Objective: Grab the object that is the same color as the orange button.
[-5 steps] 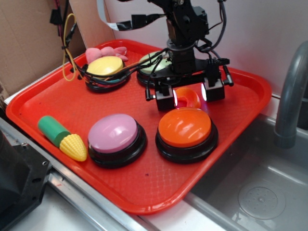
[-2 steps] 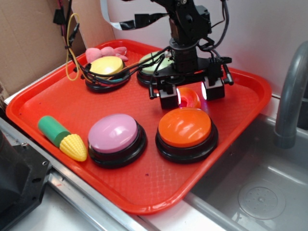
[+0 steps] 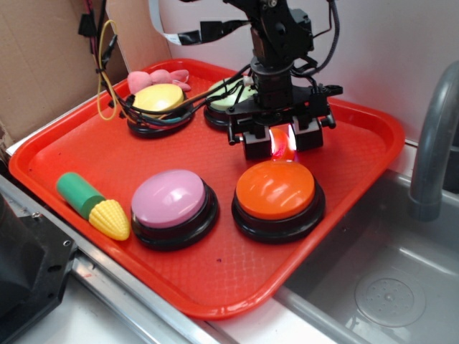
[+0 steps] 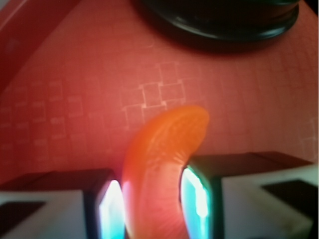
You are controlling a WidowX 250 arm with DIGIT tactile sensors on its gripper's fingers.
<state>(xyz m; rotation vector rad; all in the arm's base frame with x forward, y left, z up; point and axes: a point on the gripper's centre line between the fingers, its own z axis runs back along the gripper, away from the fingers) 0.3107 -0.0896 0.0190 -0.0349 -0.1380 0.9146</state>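
Note:
The small glossy orange curved object (image 4: 162,164) sits pinched between my gripper's (image 4: 152,206) two lit pads, with its tip curling up and to the right over the tray floor. From outside, my gripper (image 3: 281,147) stands low over the red tray (image 3: 215,287), shut on the orange object (image 3: 282,148), of which only a sliver shows between the black fingers. The big orange button (image 3: 276,190) on its black base lies just in front of the gripper; in the wrist view its black base (image 4: 219,20) fills the top edge.
A pink button (image 3: 172,201), a yellow button (image 3: 156,100) and a green button (image 3: 233,93) also stand on the tray. A toy corn cob (image 3: 93,206) lies front left, a pink toy (image 3: 154,77) at the back. A sink and grey faucet (image 3: 430,143) are right.
The jaws have closed in from a wide stance onto the orange object, which now shows only as a thin strip between them. The arm has barely shifted.

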